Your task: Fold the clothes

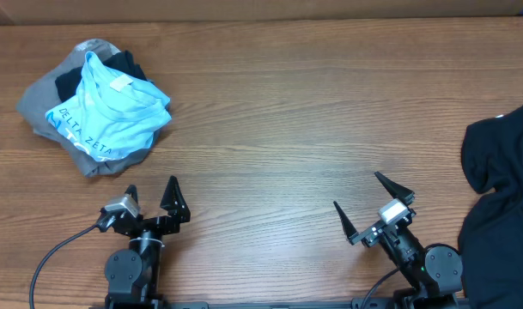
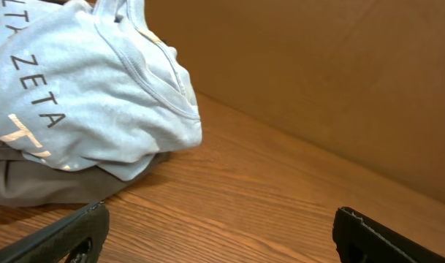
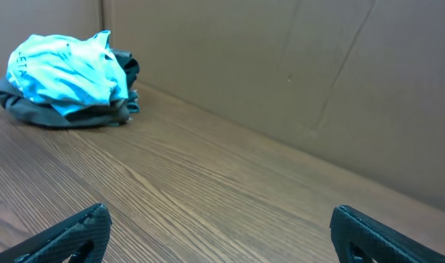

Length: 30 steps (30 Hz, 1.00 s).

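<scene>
Black fingers of the left gripper (image 1: 152, 185) stand spread wide at the lower left of the overhead frame, with nothing between them. A dark cable (image 1: 51, 257) curls away from that arm towards the bottom left corner. At the lower right the right gripper (image 1: 356, 190) is likewise spread wide and holds nothing, its fingers angled towards the upper left. Both wrist views agree, each showing two dark fingertips far apart over bare wood.

Just right of the right arm, a black garment (image 1: 501, 197) lies crumpled against the right edge of the frame, partly cut off by it.

Brown wood-grain table (image 1: 270, 129) fills the middle of the overhead view.

In the upper left lies a loose heap of clothes, unfolded. A light blue shirt (image 1: 111, 112) sits on top, bunched and creased, with dark lettering reading "DELTA ZETA" along its lower left side and a small white label near its neckline. Under it a grey garment (image 1: 51, 103) spreads out to the left and below, and a dark garment (image 1: 124, 62) shows at the heap's upper edge.

Beyond the table, a plain cardboard wall (image 3: 280, 73) rises in the wrist views.
</scene>
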### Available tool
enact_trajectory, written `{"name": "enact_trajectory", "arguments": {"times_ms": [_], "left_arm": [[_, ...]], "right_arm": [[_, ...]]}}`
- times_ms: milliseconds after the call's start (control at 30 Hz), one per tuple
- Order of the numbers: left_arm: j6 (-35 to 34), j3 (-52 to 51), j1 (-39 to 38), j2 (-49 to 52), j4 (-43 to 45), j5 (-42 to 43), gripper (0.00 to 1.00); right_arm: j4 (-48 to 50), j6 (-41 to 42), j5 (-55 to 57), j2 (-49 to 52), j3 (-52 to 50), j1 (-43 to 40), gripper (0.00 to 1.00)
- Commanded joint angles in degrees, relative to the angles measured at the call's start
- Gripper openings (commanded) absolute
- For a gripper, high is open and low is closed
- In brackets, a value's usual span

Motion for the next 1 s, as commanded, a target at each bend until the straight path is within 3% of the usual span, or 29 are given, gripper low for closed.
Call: {"name": "enact_trajectory", "arguments": {"times_ms": [0,233,467,733,967], "left_arm": [[0.92,-0.20,0.28,-0.68,0.04,1.68,1.00],[0.92,5.11,0.28,-0.63,-2.95,7.43,1.00],[6.19,20.22,0.26,7.06,-17.97,10.21,1.00],[6.27,45.35,0.24,31.32,-34.05,10.32,1.00],[7.10,71.63,0.24,52.09,-52.09,10.34,1.00]], "right_arm": [[0.15,4.94,0.35,-0.55,-0.52,-0.17,1.00],[-0.83,22.84,0.31,-0.50,4.79,-0.15,1.00],[-17.64,24.37,1.01,4.87,15.72,-0.15,1.00],[-39.10,23.65,10.12,28.13,37.03,-0.17,1.00],[-55.36,23.56,6.91,51.65,62.05,-0.17,1.00]]}}
